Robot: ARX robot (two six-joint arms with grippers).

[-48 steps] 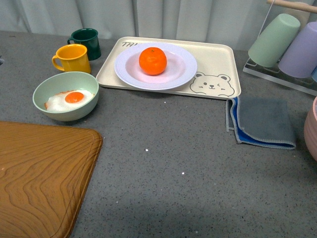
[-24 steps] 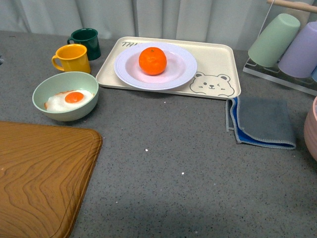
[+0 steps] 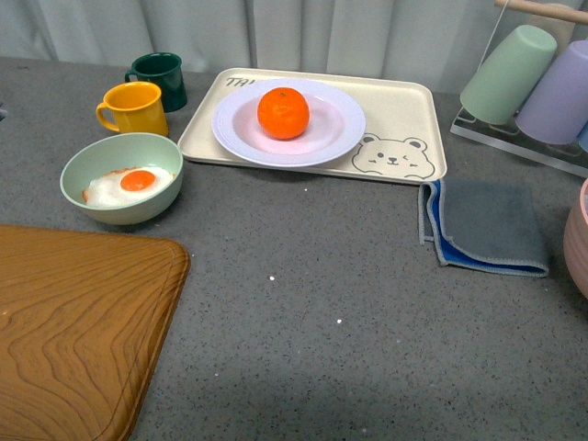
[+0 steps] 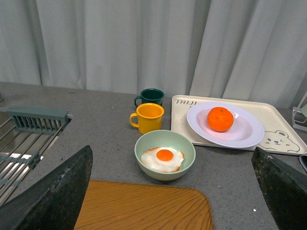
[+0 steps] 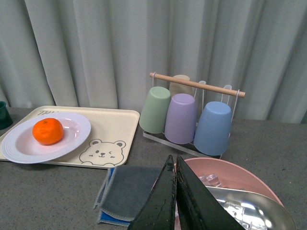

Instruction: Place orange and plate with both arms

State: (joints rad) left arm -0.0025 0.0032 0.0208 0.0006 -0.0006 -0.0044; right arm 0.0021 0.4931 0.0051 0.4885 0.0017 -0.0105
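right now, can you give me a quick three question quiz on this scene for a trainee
1. True or false: the orange sits on the white plate.
2. Multiple choice: what does the plate rest on? A) the wooden board B) the bear tray C) the folded cloth
3. Fill in: the pale green bowl holds a fried ____.

Key
1. True.
2. B, the bear tray.
3. Egg.

Bonus for the trainer: the left gripper shows wide open in its wrist view, the right gripper shut and empty.
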